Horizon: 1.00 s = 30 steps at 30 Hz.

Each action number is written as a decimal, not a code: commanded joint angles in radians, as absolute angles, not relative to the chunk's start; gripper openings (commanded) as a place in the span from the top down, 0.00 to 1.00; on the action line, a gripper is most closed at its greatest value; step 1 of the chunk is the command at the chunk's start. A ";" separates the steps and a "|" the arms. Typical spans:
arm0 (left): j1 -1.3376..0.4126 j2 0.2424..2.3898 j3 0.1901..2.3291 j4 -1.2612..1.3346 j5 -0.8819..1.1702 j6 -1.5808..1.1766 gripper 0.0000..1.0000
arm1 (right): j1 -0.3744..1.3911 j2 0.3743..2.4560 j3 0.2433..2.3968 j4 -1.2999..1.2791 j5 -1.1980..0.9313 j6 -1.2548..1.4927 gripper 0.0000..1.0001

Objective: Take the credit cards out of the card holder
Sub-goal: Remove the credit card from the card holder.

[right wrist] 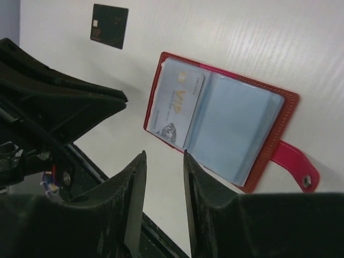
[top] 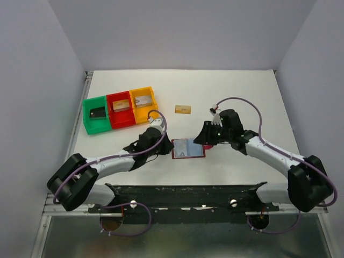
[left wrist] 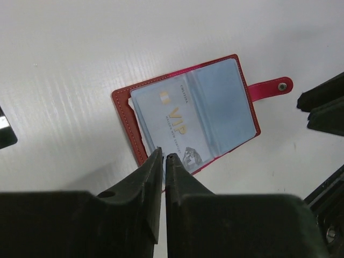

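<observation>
Three trays (top: 122,124) each held one card (top: 122,105); the open card holder (left wrist: 226,102) kept a silver card (left wrist: 174,121). Left gripper (left wrist: 163,157) was clenched at its near edge; right gripper (right wrist: 164,156) hung slightly parted, empty.

The holder (top: 188,148) lies open on the table (top: 242,97), between the left gripper (top: 167,146) and the right gripper (top: 206,141). One card (left wrist: 173,121) sits in its left half; the tab (left wrist: 271,87) points right. A second card (top: 183,109) lies behind the holder. Three trays (top: 121,127) stand in a row at the rear left, holding a third card (top: 98,113), fourth card (top: 121,104) and fifth card (top: 142,100), one per tray.
</observation>
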<state>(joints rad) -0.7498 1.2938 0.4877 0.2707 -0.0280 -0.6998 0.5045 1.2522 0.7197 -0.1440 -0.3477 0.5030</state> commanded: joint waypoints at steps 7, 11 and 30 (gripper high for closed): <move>-0.744 1.431 0.568 0.295 -0.002 -0.722 0.87 | 0.529 1.477 0.687 0.109 -0.580 0.611 0.61; -0.744 1.462 0.569 0.295 0.000 -0.730 0.88 | 0.540 1.540 0.703 0.130 -0.591 0.620 0.62; -0.744 1.503 0.574 0.299 0.000 -0.735 1.00 | 0.552 1.677 0.741 0.146 -0.568 0.630 0.62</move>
